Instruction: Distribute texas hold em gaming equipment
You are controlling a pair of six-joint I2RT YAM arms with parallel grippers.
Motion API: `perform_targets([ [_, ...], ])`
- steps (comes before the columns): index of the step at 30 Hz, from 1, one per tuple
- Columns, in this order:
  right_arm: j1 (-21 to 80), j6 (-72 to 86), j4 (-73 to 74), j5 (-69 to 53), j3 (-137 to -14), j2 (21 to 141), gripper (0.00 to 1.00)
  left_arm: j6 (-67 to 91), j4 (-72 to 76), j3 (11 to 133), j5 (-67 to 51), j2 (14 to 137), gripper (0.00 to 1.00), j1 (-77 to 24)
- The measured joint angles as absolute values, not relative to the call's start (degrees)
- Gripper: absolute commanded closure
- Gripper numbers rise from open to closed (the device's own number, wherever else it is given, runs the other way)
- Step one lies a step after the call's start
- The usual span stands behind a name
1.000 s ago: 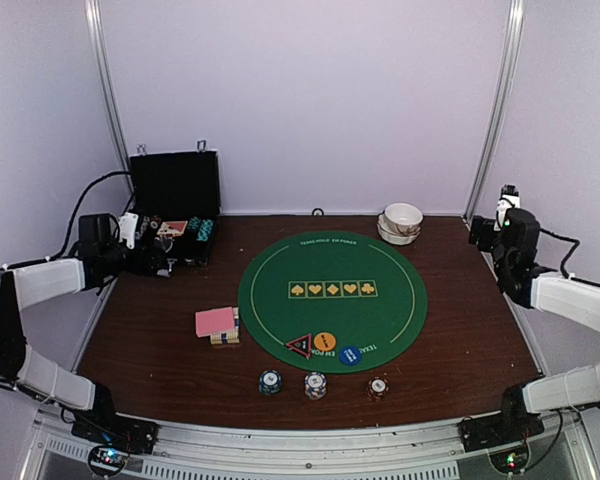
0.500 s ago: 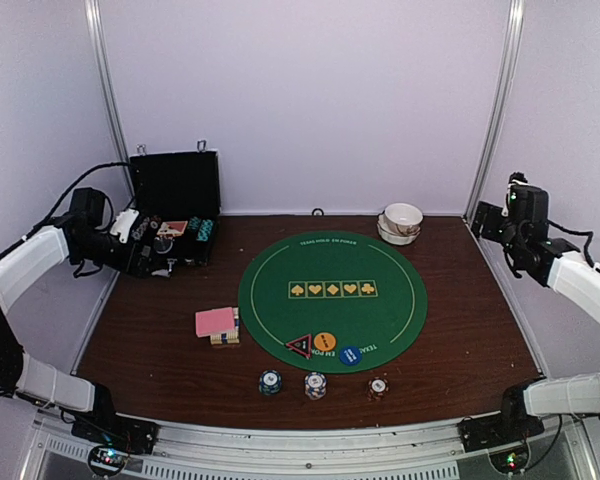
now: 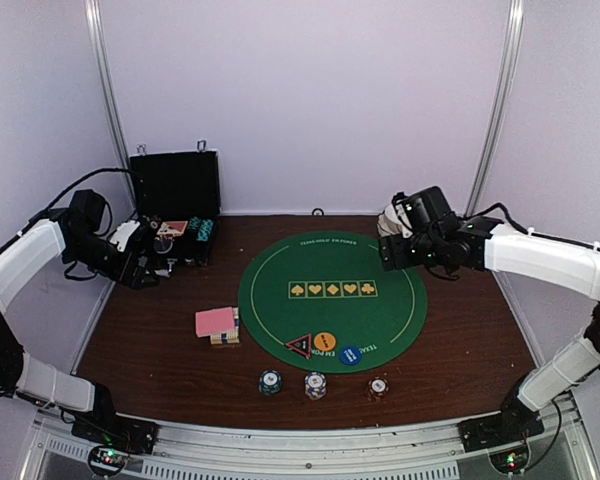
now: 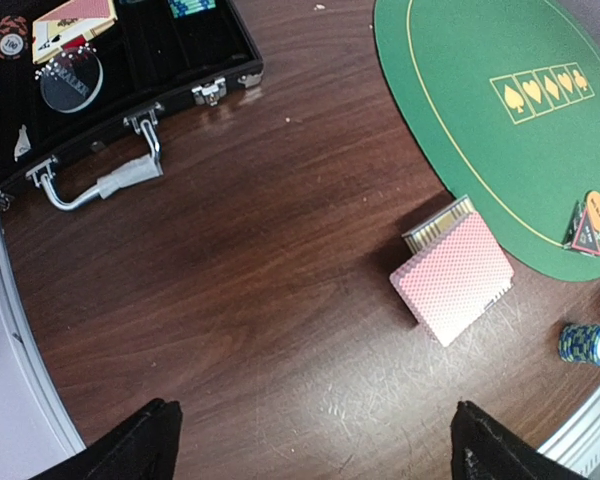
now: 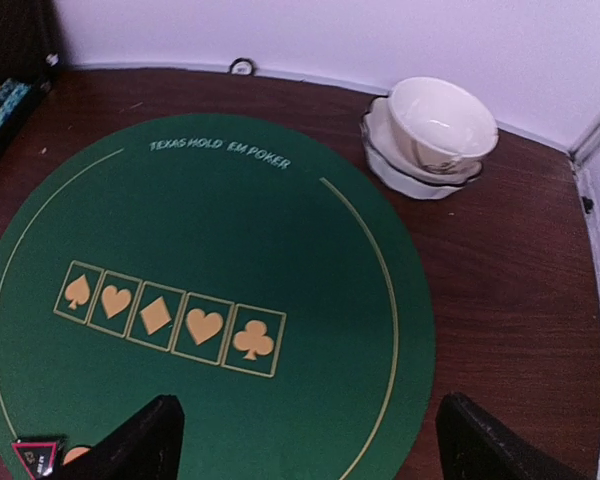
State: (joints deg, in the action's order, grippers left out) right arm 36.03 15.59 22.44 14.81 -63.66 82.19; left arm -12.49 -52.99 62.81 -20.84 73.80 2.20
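Pink-backed playing cards [image 4: 452, 276] lie on open tabletop [image 4: 260, 300] beside the green mat [image 5: 210, 230], lettered "TEXAS HOLD EM POKER". Three chip stacks [image 3: 315, 384] sit near the tabletop's front edge. Left gripper [image 4: 320, 445] and right gripper [image 5: 305, 440] both gape wide, empty.

A black case [image 4: 90, 140] lies open ahead of the left fingers [image 4: 145, 440], its metal handle [image 4: 100, 185] toward them. Stacked white bowls [image 5: 430, 130] sit on the brown table [image 5: 510, 300] ahead of the right fingers [image 5: 480, 440], just beside the far edge of a round green mat [image 5: 310, 250].

Left gripper [image 4: 313, 412], right gripper [image 5: 310, 402]: seemingly spread.
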Motion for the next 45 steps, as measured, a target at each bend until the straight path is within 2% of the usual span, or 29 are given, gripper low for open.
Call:
perform_targets([
  [9, 50.94, 18.26, 26.39, 13.69, -68.49, 92.16, 0.22, -13.26, -55.35, 63.51, -20.67, 73.78, 0.02, 2.2],
  [16, 58.96, 20.25, 27.22, 10.41, -71.96, 100.09, 0.35, -13.96, -56.23, 63.55, -20.75, 73.49, 0.02, 2.2],
  [19, 61.3, 21.12, 27.38, 8.78, -74.91, 104.51, 0.35, -14.2, -57.06, 63.75, -20.82, 73.38, 0.03, 2.2],
  [28, 63.77, 22.39, 29.23, 5.87, -80.86, 112.71, 0.35, -14.5, -57.8, 65.89, -21.37, 72.64, 0.02, 2.2],
  [32, 63.96, 22.83, 30.44, 5.5, -81.36, 114.17, 0.39, -14.55, -58.06, 66.15, -21.52, 72.29, 0.02, 2.2],
  [45, 64.38, 24.4, 30.94, 3.77, -81.38, 117.45, 0.45, -14.66, -58.13, 66.39, -21.85, 71.66, 0.02, 2.2],
])
